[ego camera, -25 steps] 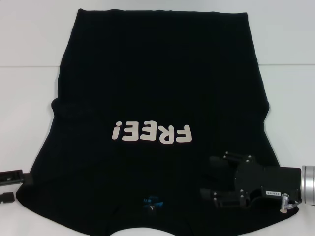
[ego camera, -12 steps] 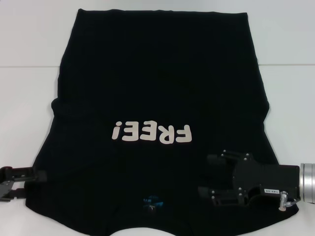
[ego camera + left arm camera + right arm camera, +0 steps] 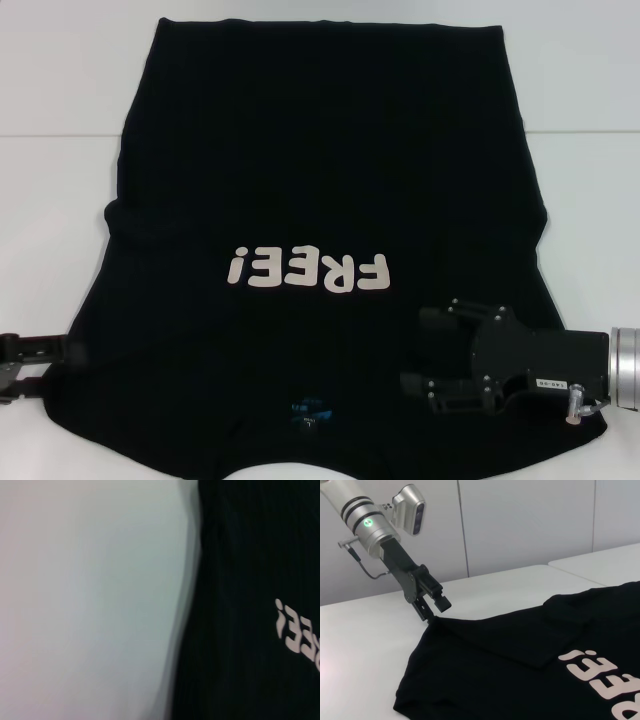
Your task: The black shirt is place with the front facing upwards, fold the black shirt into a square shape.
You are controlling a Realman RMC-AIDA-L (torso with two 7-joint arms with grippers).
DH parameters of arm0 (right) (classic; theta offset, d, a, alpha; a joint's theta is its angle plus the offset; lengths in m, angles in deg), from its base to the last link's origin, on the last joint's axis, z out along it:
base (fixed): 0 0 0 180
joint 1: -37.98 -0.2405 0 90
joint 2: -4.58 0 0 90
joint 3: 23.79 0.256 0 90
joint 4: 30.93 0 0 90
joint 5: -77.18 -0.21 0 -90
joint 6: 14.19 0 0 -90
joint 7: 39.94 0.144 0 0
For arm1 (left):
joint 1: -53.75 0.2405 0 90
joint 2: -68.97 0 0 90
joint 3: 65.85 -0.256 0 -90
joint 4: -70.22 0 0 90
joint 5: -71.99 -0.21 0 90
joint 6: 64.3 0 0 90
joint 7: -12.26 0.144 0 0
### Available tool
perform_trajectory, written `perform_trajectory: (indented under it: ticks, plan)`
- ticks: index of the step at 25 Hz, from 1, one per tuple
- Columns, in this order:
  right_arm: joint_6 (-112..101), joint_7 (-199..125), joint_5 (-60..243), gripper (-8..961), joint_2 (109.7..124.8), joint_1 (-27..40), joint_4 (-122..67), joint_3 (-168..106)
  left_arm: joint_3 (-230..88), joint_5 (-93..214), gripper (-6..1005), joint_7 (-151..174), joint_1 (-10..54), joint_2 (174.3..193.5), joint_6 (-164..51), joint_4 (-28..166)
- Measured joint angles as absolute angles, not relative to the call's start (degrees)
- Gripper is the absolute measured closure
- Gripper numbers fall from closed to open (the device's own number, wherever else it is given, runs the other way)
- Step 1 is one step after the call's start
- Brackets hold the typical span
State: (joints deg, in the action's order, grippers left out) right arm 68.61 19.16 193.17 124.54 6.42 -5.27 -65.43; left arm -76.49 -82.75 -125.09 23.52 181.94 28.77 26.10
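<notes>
The black shirt (image 3: 320, 150) lies flat on the white table, front up, its white "FREE!" print (image 3: 307, 270) in the middle and the blue neck label (image 3: 308, 410) at the near edge. My right gripper (image 3: 412, 352) is open over the near right shoulder of the shirt, fingers pointing toward the collar. My left gripper (image 3: 55, 368) sits at the edge of the near left sleeve. In the right wrist view the left gripper (image 3: 434, 609) stands open, its lower finger (image 3: 424, 613) at the sleeve's corner. In the left wrist view the shirt (image 3: 250, 580) is seen beside bare table.
The white table (image 3: 60, 100) extends around the shirt on the left, right and far sides. A seam line crosses the table (image 3: 50, 135) behind the sleeves. A white wall (image 3: 520, 525) stands beyond the table's left side.
The left gripper came in from the left edge to the shirt's sleeve, then eased back a little. The right gripper shifted slightly toward the collar.
</notes>
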Motion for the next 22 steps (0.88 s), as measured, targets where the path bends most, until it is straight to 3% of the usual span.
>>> perform_trajectory:
  ticks: [22]
  plan:
    - [68.60,19.21,192.57,40,124.54,6.08,-5.16,-65.35,-79.42,-85.02,80,-125.74,22.41,181.82,29.33,25.16]
